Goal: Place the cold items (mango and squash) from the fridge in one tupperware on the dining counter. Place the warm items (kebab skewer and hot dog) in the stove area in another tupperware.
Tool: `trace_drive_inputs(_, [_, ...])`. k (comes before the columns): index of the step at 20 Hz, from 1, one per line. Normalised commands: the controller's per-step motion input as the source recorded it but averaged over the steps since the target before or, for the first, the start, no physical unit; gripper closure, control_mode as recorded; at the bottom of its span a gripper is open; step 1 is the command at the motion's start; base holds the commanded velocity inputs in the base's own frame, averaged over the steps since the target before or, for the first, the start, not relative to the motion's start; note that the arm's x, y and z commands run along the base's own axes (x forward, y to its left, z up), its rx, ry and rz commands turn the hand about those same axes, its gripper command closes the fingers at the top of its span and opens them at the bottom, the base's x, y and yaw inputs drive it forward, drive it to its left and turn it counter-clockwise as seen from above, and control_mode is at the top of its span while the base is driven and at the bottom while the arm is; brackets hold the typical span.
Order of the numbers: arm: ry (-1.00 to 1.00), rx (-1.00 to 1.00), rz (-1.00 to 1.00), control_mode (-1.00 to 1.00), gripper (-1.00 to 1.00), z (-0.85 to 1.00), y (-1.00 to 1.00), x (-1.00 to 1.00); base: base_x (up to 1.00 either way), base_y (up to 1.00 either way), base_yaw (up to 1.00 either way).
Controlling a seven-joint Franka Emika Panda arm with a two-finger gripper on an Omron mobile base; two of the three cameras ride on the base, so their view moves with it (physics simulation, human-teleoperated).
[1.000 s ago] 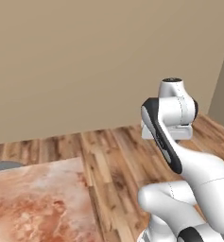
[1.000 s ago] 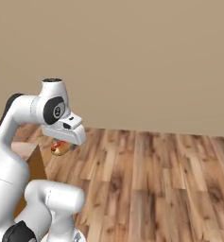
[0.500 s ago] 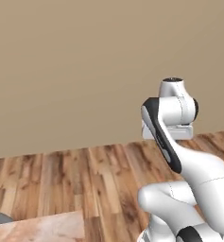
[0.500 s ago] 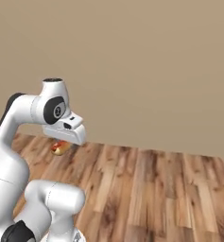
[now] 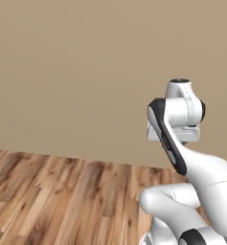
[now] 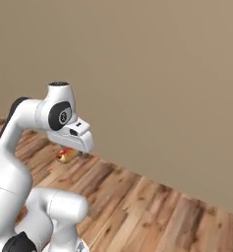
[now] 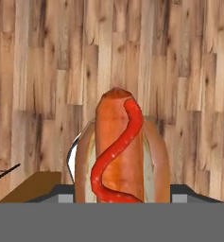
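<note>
The short red sausage in a tan bun [image 7: 119, 153] was held clamped in the two-finger gripper [image 6: 71, 153], above the wood-plank floor [image 7: 47, 71] at twelve o'clock.

The arm [image 5: 191, 162] is glossy white, built of rounded, swollen links that join at thick cylindrical joints. A long black band runs down the side of one link in the left base view, a dark round disc with a small pale mark sits on the side of the joint housing in the right base view, and black collars ring the lowest joints. The top joint ends in a flat dark cap, and a boxy white wrist block [image 6: 73, 139] carries a small dark slot on its face.
</note>
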Motion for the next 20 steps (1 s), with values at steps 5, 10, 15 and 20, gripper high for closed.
trace_drive_inputs(5, [0.0,0.0,0.0,1.0,1.0,0.0,0.0,0.0,1.0,-0.27,0.72])
trace_drive_inputs(10, [0.0,0.0,0.0,1.0,1.0,0.0,0.0,0.0,1.0,-0.18,0.75])
trace_drive_inputs(15, [0.0,0.0,0.0,1.0,1.0,0.0,0.0,0.0,1.0,0.0,0.76])
trace_drive_inputs(20, [0.0,0.0,0.0,1.0,1.0,0.0,0.0,0.0,1.0,-0.04,0.76])
